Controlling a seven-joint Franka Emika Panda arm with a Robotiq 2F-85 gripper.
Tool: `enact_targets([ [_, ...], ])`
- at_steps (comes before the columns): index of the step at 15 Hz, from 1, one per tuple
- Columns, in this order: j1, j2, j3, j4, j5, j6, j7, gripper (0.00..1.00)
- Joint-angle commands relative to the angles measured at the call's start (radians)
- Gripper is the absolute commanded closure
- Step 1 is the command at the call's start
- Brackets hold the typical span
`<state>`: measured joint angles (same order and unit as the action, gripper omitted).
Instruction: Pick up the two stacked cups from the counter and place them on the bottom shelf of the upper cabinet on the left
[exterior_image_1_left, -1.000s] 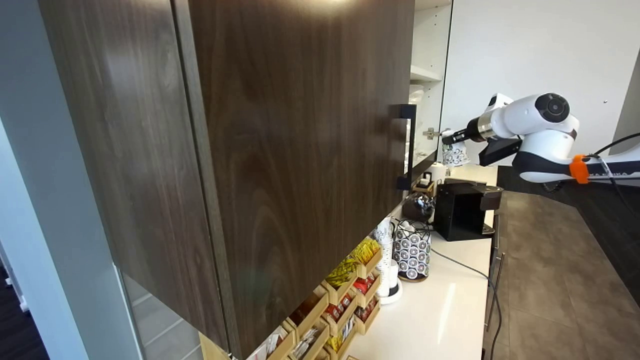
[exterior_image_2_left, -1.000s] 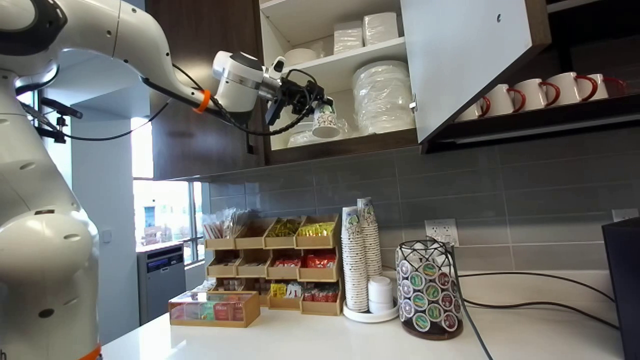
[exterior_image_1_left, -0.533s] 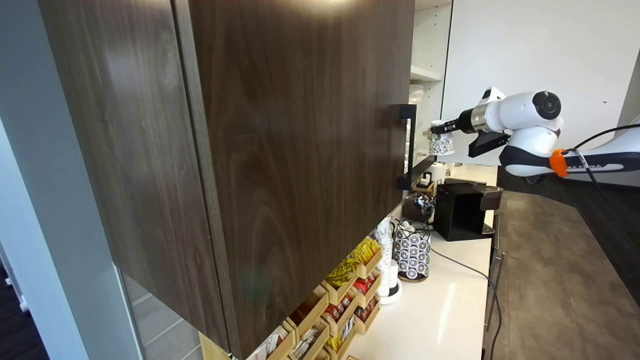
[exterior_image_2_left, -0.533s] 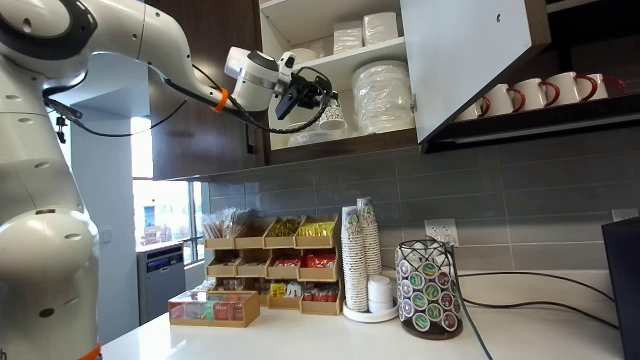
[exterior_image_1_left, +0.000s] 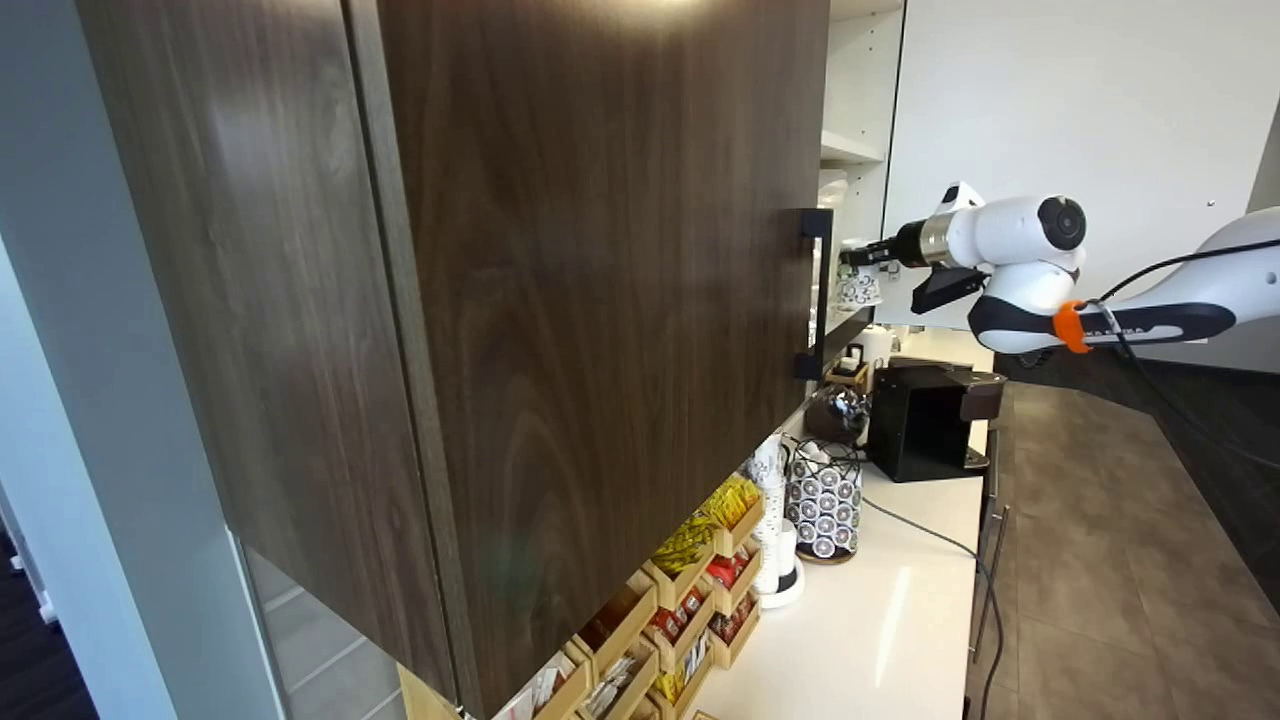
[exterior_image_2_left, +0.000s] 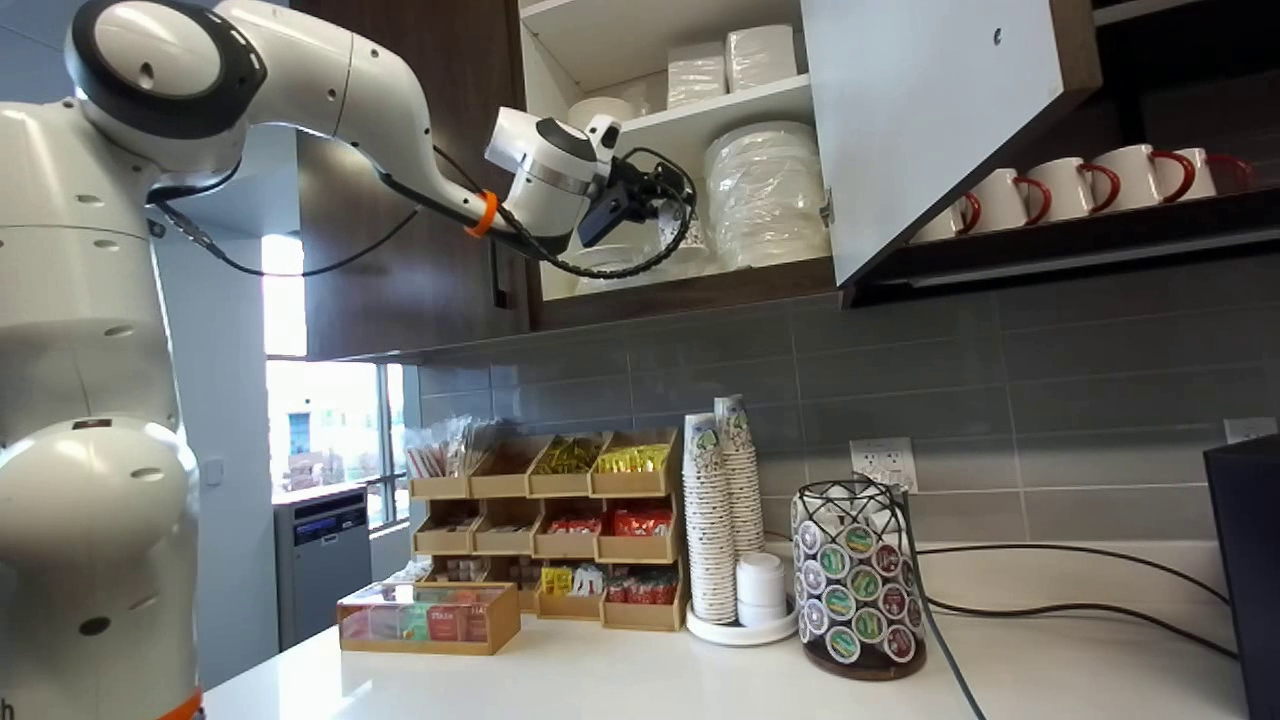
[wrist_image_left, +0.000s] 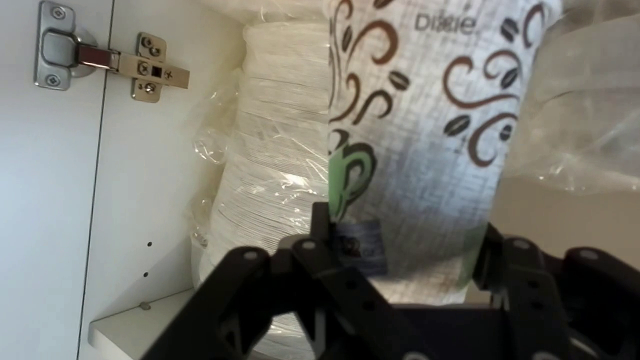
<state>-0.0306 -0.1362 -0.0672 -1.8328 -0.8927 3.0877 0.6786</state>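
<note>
The patterned cup (wrist_image_left: 425, 150) loomed large in the wrist view, its wide end sliced off by the top edge — one cup or two nested, that could not be made out! The gripper (wrist_image_left: 406, 250) had it clamped, a finger against either side of the narrow end, the rest jutting out past the tips. In an exterior view a looping cable (exterior_image_2_left: 602, 274) crossed the cup, and the gripper masked more. The cup hung wide end down, high above the tabletop (exterior_image_2_left: 600, 685), at the open front of the upper cabinet (exterior_image_2_left: 690, 297) — how deep inside, hard to tell. Just beside rose a plastic-wrapped stack (exterior_image_2_left: 768, 200).
</note>
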Motion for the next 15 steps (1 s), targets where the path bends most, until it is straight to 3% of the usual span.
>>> enact_targets([
  [1,-0.003,0.066,-0.015,0.061,0.025,0.038,-0.001,0.62],
  [9,0.003,0.134,-0.009,0.097,0.083,0.033,-0.013,0.62],
  [15,-0.006,0.177,-0.012,0.148,0.062,0.058,0.01,0.62],
])
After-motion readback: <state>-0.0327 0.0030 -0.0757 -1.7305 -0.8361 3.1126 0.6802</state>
